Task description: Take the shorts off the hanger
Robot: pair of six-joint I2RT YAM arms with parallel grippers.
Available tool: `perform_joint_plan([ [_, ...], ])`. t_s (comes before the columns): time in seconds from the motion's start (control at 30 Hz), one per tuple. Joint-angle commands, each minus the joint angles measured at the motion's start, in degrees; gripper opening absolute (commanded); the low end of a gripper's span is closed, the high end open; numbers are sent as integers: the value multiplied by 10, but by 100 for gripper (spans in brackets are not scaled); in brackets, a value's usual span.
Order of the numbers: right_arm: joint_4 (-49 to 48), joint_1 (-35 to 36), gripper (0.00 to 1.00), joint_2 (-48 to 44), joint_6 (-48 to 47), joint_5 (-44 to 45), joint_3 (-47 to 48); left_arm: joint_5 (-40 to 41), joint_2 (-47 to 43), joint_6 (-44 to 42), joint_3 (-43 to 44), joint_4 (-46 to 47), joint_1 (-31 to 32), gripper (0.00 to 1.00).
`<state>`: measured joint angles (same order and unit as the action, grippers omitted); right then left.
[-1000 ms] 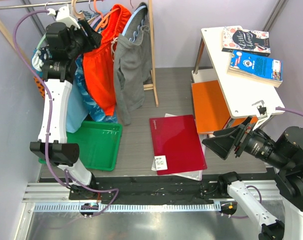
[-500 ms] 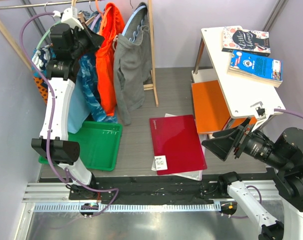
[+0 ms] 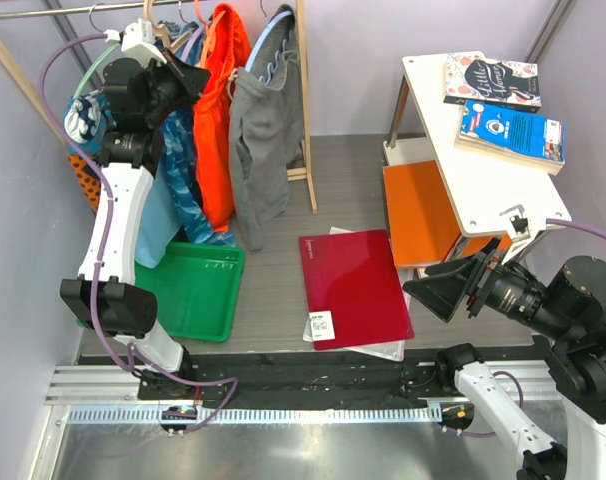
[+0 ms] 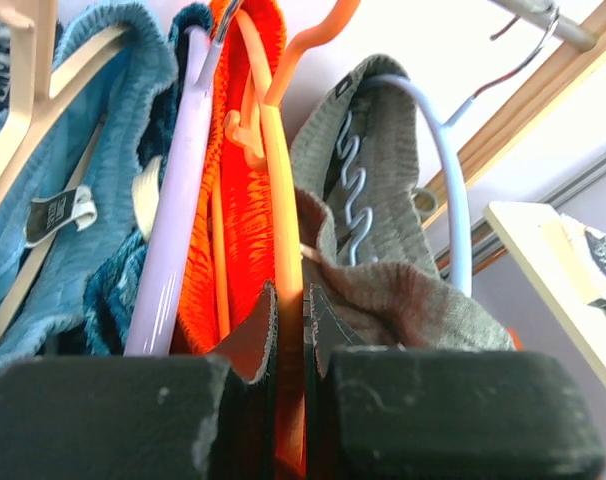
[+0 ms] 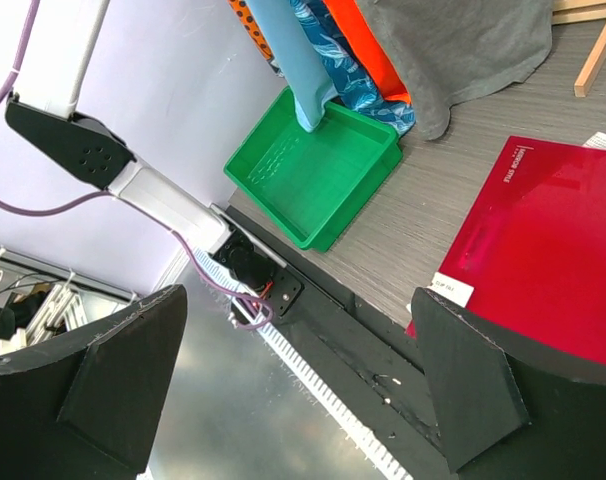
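I see the left gripper [image 4: 288, 420] clamped on the hanger [image 4: 283, 250] bar; the shorts [image 3: 218, 120] hang from it on the rack [image 3: 305, 100], hook top cut off. Right gripper [image 5: 293, 375] wide open, empty, over the grey table [image 3: 273, 290].

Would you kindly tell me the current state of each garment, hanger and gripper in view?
Left gripper: shut on the thin orange plastic hanger.
Right gripper: open, holding nothing.
Thin orange plastic hanger: clamped, shorts on it.
Bright orange mesh shorts: hanging on that hanger, not yet removed.
Grey shorts: hanging on a pale blue hanger.
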<state>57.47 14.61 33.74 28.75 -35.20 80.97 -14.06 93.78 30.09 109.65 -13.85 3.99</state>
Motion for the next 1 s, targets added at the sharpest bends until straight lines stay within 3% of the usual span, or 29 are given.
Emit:
perform_joint_plan([
  [0.0,-18,1,100,5,-2,2,-4,-8,-11,20,10,177,-3,0],
  [0.23,-20,0,100,12,-8,10,-13,9,-54,38,-113,365,-3,0],
  [0.47,-25,1,100,16,-8,7,-18,-11,-97,33,-200,448,-4,0],
  [0.83,-23,1,100,16,-8,8,-23,0,-128,52,-203,487,-5,0],
  [0.97,-26,1,99,19,-7,12,-26,16,-169,55,-232,451,-5,0],
])
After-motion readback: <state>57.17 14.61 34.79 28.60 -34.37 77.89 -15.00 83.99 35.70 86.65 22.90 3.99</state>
